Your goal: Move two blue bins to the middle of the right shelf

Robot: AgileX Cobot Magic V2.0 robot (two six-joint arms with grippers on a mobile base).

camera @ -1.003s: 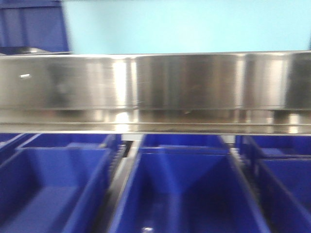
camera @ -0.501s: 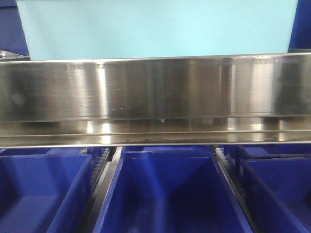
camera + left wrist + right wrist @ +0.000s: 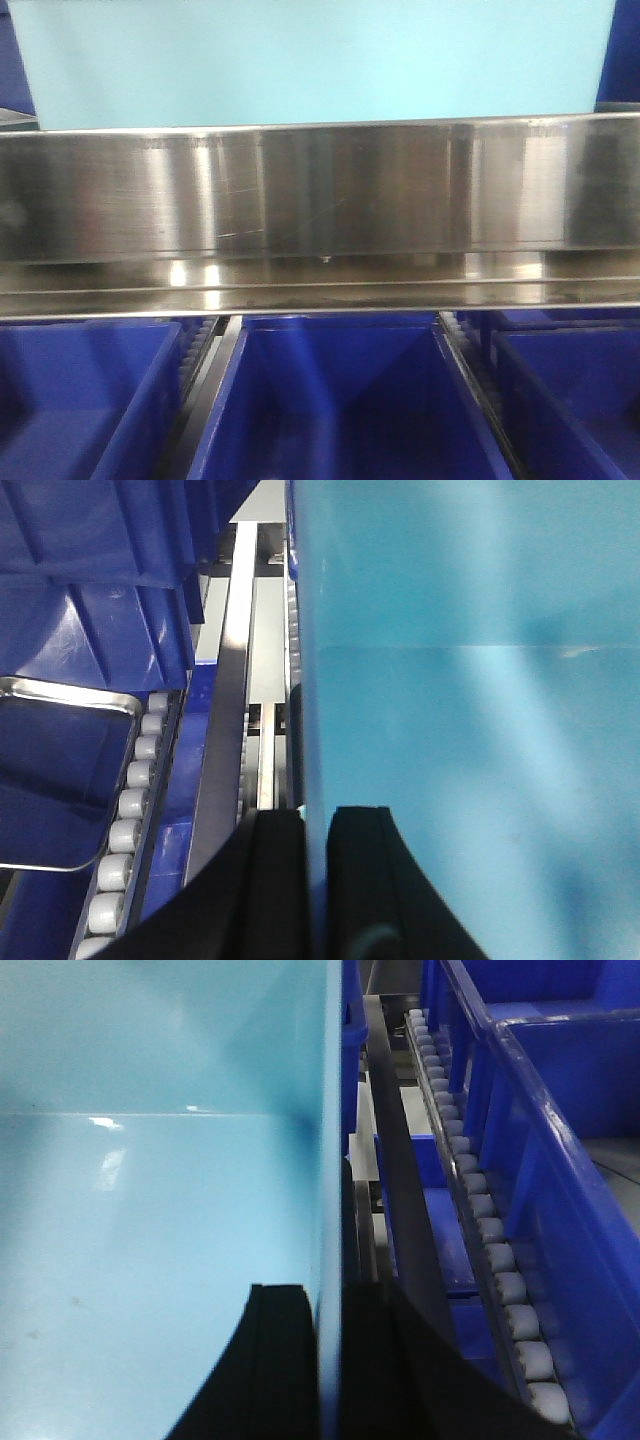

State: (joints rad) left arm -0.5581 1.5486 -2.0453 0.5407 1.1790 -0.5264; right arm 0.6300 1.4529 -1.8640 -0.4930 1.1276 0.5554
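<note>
Front view: pale blue bin (image 3: 310, 60) is up behind the steel front lip (image 3: 320, 190) of the shelf level. It spans nearly the full width of the lip, side walls tapering in slightly toward the bottom. The lip hides the bin's base, so I can't tell whether it sits on the shelf.

Only one pale bin is distinguishable; can't tell if a second is nested in it.

Contents: both wrist views look into the bin. They show bare light-cyan plastic, a floor-to-wall crease, a few small dark specks and glare spots.

Look: smooth plain sides, sky-blue, matte-glossy. The lip is brushed metal with vertical light streaks and fine scratches.

Under the lip is a row of dark blue bins: middle one (image 3: 340, 400), left one (image 3: 80, 400), right one (image 3: 570, 400). The visible insides are bare plastic.

Left claw (image 3: 318, 825): black fingers (image 3: 275, 860) one each side of the bin's side wall, closed tight on it (wall edge runs straight up between them). Beside it are a roller track (image 3: 125, 810), a shiny metal tray (image 3: 60, 770) and more dark blue bins (image 3: 90, 580).

Right claw (image 3: 325, 1300): same on the opposite wall, clamped with a finger on each face. A roller track (image 3: 500, 1260) and dark blue bins (image 3: 560, 1160) run alongside.
</note>
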